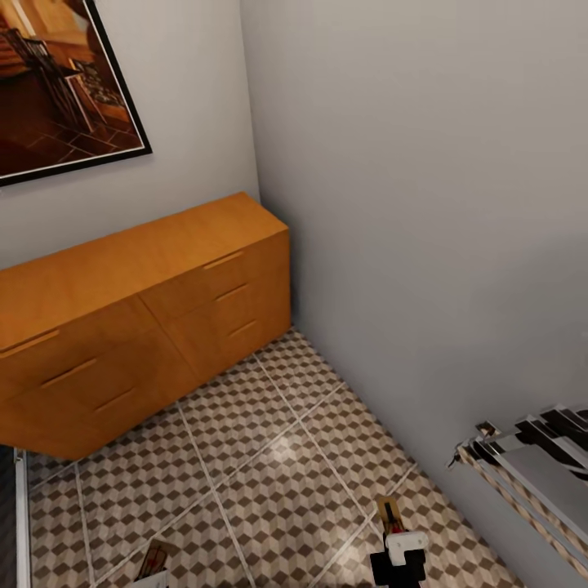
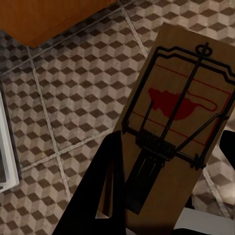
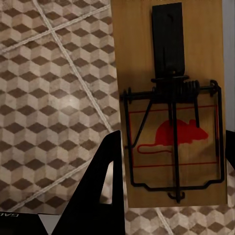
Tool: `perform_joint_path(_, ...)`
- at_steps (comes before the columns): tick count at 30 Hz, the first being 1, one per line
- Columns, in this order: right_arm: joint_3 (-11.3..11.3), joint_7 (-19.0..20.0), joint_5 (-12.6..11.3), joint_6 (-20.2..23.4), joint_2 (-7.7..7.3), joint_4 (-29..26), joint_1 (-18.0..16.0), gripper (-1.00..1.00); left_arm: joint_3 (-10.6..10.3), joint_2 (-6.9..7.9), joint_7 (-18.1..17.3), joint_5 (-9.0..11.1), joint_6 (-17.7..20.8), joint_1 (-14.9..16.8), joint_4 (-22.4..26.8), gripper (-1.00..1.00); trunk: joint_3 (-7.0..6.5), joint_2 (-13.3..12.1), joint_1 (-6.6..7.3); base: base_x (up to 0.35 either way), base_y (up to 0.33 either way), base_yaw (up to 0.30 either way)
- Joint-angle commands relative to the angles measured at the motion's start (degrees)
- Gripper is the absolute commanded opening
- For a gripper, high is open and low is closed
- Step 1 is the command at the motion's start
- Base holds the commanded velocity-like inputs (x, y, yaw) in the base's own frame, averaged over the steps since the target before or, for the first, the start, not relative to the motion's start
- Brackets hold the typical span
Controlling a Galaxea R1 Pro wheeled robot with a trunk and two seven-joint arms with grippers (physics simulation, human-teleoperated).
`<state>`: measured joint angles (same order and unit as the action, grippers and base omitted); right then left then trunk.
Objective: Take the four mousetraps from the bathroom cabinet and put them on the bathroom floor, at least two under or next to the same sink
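Cube-patterned tiles in brown, beige and white are covering the floor (image 1: 269, 457), with pale grout lines crossing it and a soft glare lying mid-floor. Grey walls are meeting in a corner at the far side, and a dark-framed picture (image 1: 57, 82) is hanging on the left wall. Below it the cabinet (image 1: 139, 318) is standing against that wall, orange-brown, flat-topped, all its grooved drawer fronts sitting flush. At the near right a striped rack (image 1: 531, 465) is leaning into sight.

Each arm is carrying a mousetrap over the floor. At the near left edge the left gripper (image 2: 169, 196) is pinching a trap (image 2: 178, 122) between its dark fingers (image 2: 105, 191), jaws closed onto the wooden edges near the trap's narrow end; in the head view this left trap (image 1: 153, 562) is barely peeking in. The right gripper (image 1: 398, 563) is gripping the other trap (image 3: 169, 103) the same way, one finger (image 3: 105, 191) pressing its side edge. Both traps are flat tan wooden boards wearing black wire bars, a dark plate and a red mouse print. The right trap (image 1: 389, 514) is sticking out ahead of its gripper, above the tiles.
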<state>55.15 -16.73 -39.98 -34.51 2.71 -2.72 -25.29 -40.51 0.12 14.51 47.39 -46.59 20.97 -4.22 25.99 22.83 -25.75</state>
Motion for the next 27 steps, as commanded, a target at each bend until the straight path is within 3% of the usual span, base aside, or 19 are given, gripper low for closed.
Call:
perform_joint_path(1, 0.49, -0.52, -0.19, -0.04, 0.01, -0.01, -0.02, -1.0, -0.36, -0.03, 0.68, -0.36, -0.08, 0.04, -0.13, -1.0, -0.02, 0.08, -0.03, 0.0, 0.0, 0.0)
perform_joint_path(27, 0.5, -0.53, -0.19, -0.04, 0.01, -0.01, -0.01, -1.0, -0.36, -0.12, 0.69, -0.36, -0.08, 0.04, -0.14, -1.0, -2.42, 0.08, -0.03, 0.0, 0.0, 0.0)
